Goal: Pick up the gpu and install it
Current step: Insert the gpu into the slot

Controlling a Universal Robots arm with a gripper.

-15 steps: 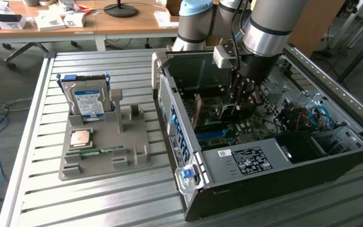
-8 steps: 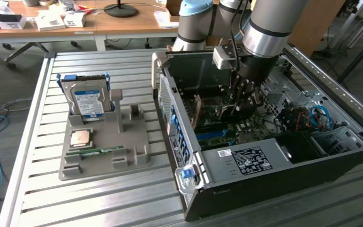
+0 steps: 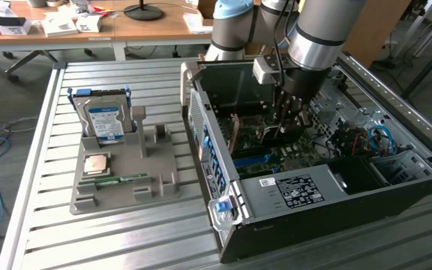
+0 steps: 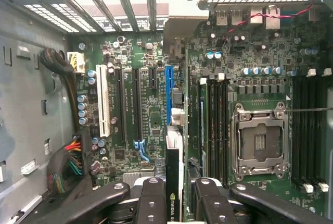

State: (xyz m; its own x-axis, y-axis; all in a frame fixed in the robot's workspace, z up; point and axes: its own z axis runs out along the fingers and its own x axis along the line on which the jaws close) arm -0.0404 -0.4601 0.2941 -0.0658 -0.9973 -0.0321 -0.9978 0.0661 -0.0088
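Exterior view, from its left to its right: a ribbed metal table (image 3: 36,140) carries a grey moulded tray (image 3: 160,185) with one silver hard drive with a blue label (image 3: 103,121) standing upright, one square processor chip (image 3: 96,164) lying flat and one narrow green memory stick (image 3: 115,181) in front of it. Beside the tray lies one open black computer case (image 3: 306,225), and one grey robot arm (image 3: 317,34) reaches down into it, its gripper (image 3: 280,126) low over the motherboard. What it holds is hard to make out from here. The wrist view settles that: two black fingers (image 4: 151,198) are clamped on the gpu (image 4: 173,182), a thin card seen edge-on with a green logo on its black edge. On the green board below, one long white slot (image 4: 103,101) comes first, then two long black slots (image 4: 119,104), then one blue slot (image 4: 168,91) in line with the held card, then one silver-framed processor socket (image 4: 259,140). Whether the card touches the blue slot I cannot tell.
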